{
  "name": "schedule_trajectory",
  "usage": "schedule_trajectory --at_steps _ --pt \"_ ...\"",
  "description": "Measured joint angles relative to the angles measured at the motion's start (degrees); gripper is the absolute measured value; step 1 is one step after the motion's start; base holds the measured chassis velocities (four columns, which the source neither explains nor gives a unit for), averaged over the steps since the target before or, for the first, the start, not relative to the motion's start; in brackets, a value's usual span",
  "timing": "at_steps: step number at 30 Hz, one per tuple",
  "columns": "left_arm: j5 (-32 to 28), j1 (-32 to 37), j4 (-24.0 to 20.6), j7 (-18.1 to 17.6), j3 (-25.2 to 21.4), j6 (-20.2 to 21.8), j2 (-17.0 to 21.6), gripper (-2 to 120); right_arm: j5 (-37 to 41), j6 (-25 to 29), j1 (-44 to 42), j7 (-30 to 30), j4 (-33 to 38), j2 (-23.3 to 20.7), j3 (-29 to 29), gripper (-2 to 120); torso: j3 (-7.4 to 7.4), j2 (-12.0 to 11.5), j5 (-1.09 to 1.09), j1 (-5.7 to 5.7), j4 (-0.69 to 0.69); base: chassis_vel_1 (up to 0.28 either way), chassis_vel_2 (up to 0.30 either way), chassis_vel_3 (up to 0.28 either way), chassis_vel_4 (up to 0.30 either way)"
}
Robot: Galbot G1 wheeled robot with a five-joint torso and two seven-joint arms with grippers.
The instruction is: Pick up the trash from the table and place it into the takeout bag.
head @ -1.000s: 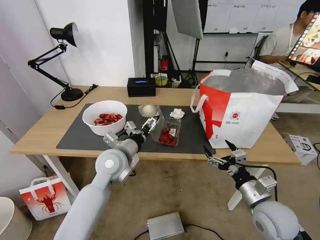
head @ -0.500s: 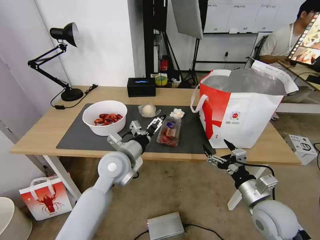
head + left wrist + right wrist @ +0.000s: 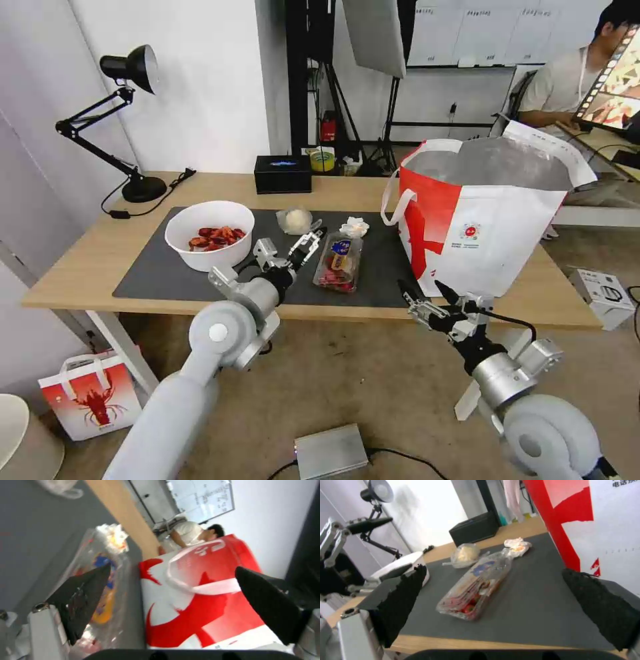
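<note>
Reaching over the counter's (image 3: 87, 267) front edge, the left claw (image 3: 308, 243) hangs spread just beside the clamshell box (image 3: 339, 261), mid-mat. The box looks light, thin and slippery; pinching its rim seems safest. The right claw (image 3: 427, 299), spread, hovers off the front edge near the takeout bag (image 3: 493, 233).

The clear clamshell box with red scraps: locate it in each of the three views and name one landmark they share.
Head view: the clamshell box lies mid-mat, just right of the open left end effector.
Left wrist view: it lies on the mat behind one dark fingertip, beside the takeout bag.
Right wrist view: it lies mid-picture on the mat, the crumpled tissue past its far end.
Shared landmark: the takeout bag's red-and-white side.
</note>
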Motion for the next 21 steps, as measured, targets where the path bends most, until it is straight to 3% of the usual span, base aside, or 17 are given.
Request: schedule_trajectory --at_steps 7,10,12,13,15,17,21 --pt "2.75 -5.7 3.78 3.12 2.78 0.99 2.56 77 0.12 -0.02 -0.37 0.07 0.41 0.02 0.06 100 0.0 0.0 0.0 0.0 0.0 0.0 0.0 0.0 0.0" --pt "8.32 -10.2 6.26 6.96 6.96 1.47 5.47 62 0.88 -0.02 -0.76 0.08 0.95 -0.01 0.44 100 0.0 0.0 0.0 0.0 -0.01 0.0 0.0 0.0 0.0" --pt "9.49 -10.7 6.6 7.82 7.7 1.56 5.94 60 1.12 -0.02 -0.8 0.09 1.02 -0.01 0.47 100 0.0 0.0 0.0 0.0 -0.01 0.0 0.0 0.0 0.0" --pt "13.01 -11.65 7.53 10.47 9.86 1.8 7.34 52 1.7 -0.04 -0.84 0.11 1.14 0.09 0.49 100 0.0 0.0 0.0 0.0 -0.01 0.0 0.0 0.0 0.0" --pt "15.46 -11.98 8.17 12.42 11.25 1.9 8.26 43 2.04 -0.05 -0.87 0.12 1.25 0.16 0.49 100 0.0 0.0 0.0 0.0 -0.01 0.0 0.0 0.0 0.0" --pt "15.69 -12.0 8.23 12.58 11.37 1.9 8.33 41 2.11 -0.05 -0.87 0.12 1.27 0.17 0.49 100 0.0 0.0 0.0 0.0 -0.01 0.0 0.0 0.0 0.0" --pt "22.52 -12.54 10.86 18.77 15.27 1.76 10.6 21 3.19 -0.1 -0.84 0.15 1.47 0.26 0.49 100 0.01 0.0 -0.01 -0.01 -0.01 0.0 0.0 0.0 0.0"
